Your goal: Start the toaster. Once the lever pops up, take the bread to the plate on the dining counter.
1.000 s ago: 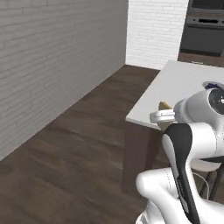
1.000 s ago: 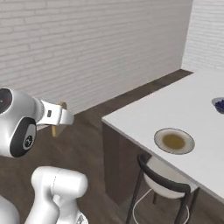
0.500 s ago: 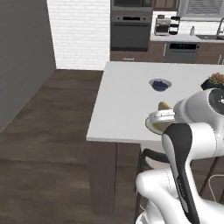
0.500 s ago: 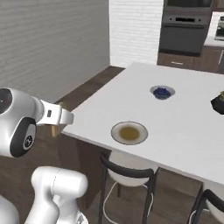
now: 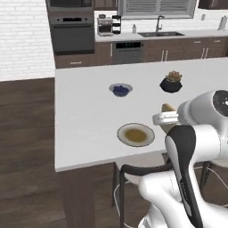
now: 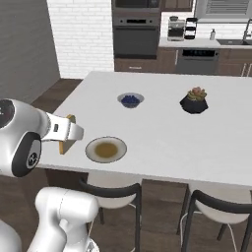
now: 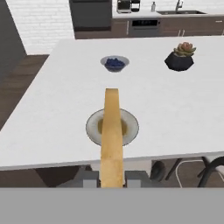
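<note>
My gripper (image 7: 111,179) is shut on the bread (image 7: 111,131), a pale tan slice seen edge-on in the hand view and pointing toward the plate (image 7: 91,127). The round grey-beige plate (image 5: 123,130) lies near the front edge of the white dining counter (image 5: 84,111). From the right base view the gripper (image 6: 69,134) with the bread (image 6: 64,145) hangs just left of the plate (image 6: 91,147), above the counter's near edge (image 6: 162,167). In the left base view the bread (image 5: 168,108) peeks past the hand (image 5: 164,119). The toaster and its lever are out of view.
A small bowl of blue berries (image 5: 120,89) and a dark pot with a succulent (image 5: 171,83) stand farther back on the counter. Black-backed stools (image 6: 112,193) are tucked under the near edge. Ovens (image 5: 71,33) and a sink counter line the back wall.
The whole picture has swung: the base has turned and driven from the brick wall side to face the dining counter and plate. The bread stays in the shut gripper.
</note>
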Available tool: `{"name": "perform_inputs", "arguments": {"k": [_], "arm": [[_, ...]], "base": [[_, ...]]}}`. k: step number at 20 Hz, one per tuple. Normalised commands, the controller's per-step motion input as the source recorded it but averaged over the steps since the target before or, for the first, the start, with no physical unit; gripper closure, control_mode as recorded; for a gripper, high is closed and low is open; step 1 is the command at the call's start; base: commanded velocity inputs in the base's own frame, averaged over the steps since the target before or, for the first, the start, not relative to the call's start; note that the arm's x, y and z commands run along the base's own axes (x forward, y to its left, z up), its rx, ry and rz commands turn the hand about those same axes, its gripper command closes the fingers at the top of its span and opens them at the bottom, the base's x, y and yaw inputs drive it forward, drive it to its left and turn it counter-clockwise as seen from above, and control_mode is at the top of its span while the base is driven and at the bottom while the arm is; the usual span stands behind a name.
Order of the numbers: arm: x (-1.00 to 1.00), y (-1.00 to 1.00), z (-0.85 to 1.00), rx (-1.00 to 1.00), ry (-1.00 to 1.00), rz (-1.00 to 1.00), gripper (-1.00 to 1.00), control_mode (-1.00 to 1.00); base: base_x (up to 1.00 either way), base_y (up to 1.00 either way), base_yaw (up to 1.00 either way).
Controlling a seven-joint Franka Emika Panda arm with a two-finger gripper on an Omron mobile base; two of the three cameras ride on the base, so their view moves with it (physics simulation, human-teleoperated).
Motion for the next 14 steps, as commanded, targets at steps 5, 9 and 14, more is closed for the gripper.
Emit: {"name": "perform_inputs", "arguments": {"k": [5,9,14], "arm": [[0.00,0.00,0.00,0.00,0.00,0.00,1.00,1.00],[0.00,0.00,0.00,0.00,0.00,0.00,1.00,1.00],[0.00,0.00,0.00,0.00,0.00,0.00,1.00,1.00]], "base": [[0.22,0.00,-0.24],[0.23,0.00,-0.04],[0.26,0.00,-0.01]]}}
